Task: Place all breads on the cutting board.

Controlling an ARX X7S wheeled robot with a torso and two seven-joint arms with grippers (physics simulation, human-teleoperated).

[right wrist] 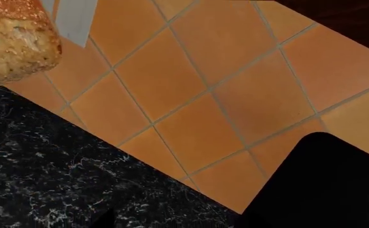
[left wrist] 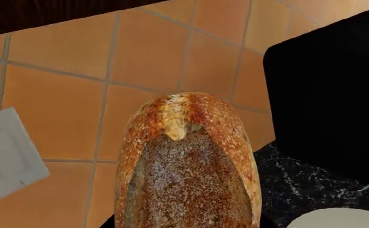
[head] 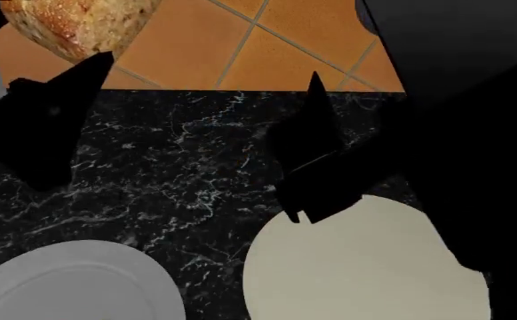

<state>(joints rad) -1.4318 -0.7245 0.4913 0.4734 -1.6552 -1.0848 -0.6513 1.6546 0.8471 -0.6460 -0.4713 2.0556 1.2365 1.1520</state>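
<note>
The loaf hangs in the left gripper, held up over the back of the counter in front of the tiled wall; the jaws pinch the loaf low down, seemingly at one end only. The right gripper hovers over the counter beside a white plate, its jaws too dark to tell whether spread or closed. A second plate sits nearer the left. Neither the board nor the small slice is in view. Held at one end near the tiled wall, the heavy loaf could slip and drop out of reach
</note>
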